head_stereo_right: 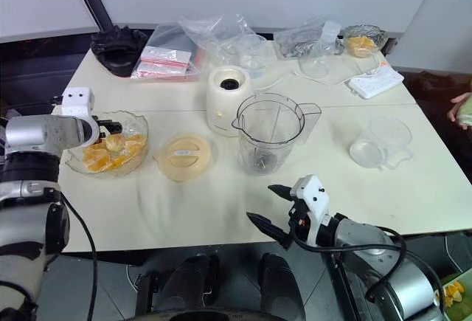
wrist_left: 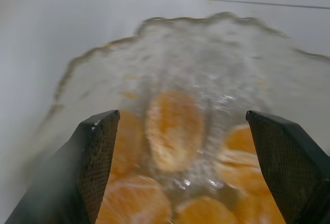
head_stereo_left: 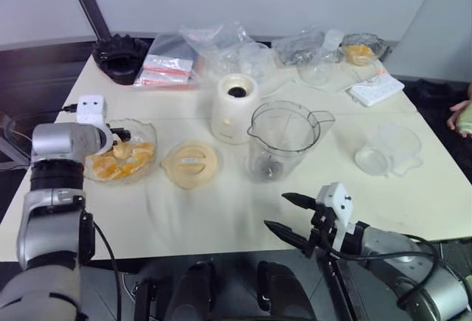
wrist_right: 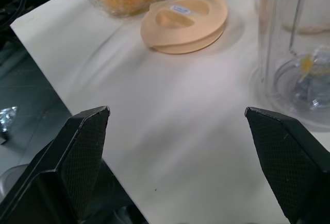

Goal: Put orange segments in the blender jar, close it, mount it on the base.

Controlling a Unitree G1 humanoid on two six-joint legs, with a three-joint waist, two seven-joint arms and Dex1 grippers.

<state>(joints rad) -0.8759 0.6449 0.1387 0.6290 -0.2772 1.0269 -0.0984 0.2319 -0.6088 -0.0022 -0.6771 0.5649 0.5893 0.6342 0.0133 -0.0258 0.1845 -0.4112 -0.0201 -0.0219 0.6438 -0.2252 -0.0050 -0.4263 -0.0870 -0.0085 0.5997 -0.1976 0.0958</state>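
Right end effector (head_stereo_left: 293, 215) spread; left end effector (wrist_left: 180, 147) over orange segments (wrist_left: 172, 128).

- Left arm (head_stereo_left: 50, 210) — silver-grey cylindrical segments with black bands at the joints; a thin black cable loops along its side.
- White boxy camera housing (head_stereo_left: 91, 107) on the left wrist, small round holes on its face.
- Left gripper (wrist_left: 175, 157): two black wedge-shaped fingers with cross-hatched inner pads.
- Right arm (head_stereo_right: 383, 262) grey, black cables curling round it.
- Right gripper (head_stereo_left: 291, 218) — slim black pointed fingers, white housing behind.
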